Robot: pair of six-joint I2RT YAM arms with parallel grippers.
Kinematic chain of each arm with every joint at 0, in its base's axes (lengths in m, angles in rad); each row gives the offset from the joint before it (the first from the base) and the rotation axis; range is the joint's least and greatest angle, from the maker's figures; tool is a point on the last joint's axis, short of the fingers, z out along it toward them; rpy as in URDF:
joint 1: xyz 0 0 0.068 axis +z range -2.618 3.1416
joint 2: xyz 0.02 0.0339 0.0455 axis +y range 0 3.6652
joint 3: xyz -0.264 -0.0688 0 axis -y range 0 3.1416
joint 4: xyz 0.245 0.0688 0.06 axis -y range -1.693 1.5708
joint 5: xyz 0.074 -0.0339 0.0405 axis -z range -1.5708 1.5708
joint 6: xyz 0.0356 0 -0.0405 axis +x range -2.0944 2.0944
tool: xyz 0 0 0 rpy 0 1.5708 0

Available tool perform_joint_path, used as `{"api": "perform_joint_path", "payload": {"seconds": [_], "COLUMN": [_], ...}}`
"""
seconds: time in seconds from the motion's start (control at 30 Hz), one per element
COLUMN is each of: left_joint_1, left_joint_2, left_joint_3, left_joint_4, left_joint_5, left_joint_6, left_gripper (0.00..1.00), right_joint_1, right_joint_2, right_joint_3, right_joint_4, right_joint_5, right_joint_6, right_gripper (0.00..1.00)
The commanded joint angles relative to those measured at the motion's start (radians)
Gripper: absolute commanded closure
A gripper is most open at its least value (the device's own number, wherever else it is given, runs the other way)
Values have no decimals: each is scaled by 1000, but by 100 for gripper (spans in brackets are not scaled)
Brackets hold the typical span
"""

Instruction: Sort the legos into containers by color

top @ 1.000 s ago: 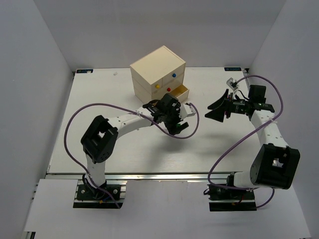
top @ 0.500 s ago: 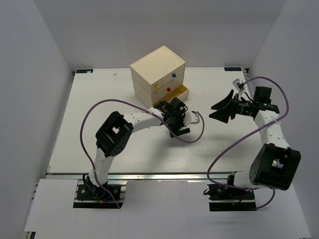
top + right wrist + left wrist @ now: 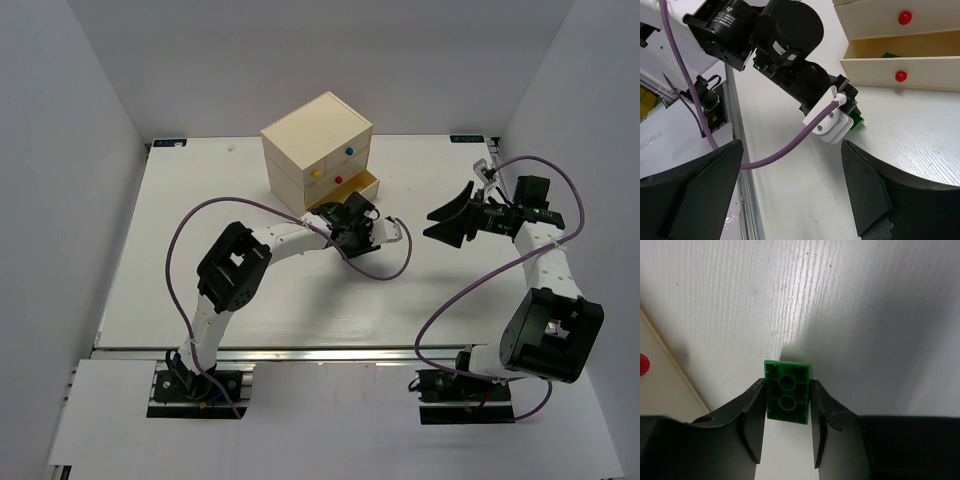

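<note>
Green brick (image 3: 788, 395) is squeezed between the two fingers of the left gripper (image 3: 787, 387), close to the chest (image 3: 315, 130). The top view hides this brick. The right gripper (image 3: 792, 145) is wide apart and holds nothing. Only its view shows one green piece (image 3: 891, 55) inside the open drawer (image 3: 880, 64). On top: three knobs, yellow (image 3: 315, 172), blue (image 3: 349, 151), red (image 3: 339, 180).

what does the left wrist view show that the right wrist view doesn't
Only left wrist: the hollow underside of the green lego with its two tubes, and the left gripper closed against both long sides. Only right wrist: the open drawer with a green piece inside, the purple cable, and the right gripper wide open. Both: the green lego, a red knob, the white table.
</note>
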Motion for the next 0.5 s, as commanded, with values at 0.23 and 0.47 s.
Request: {"api": "perform_joint_path", "payload": {"seconds": [0.23, 0.47], "left_joint_1": [-12, -22], "left_joint_2": [-116, -55], "left_joint_3": [133, 213], "left_joint_4": [27, 38], "left_joint_5": [-258, -598], "left_joint_6": [-109, -106], "left_gripper": [96, 100], "right_joint_1": [-7, -9], "right_joint_2": [-33, -25], "right_joint_3": [27, 15], "right_joint_4": [-14, 14], "right_joint_5": [-9, -1], "right_joint_6": [-32, -5], "right_gripper": [19, 21]}}
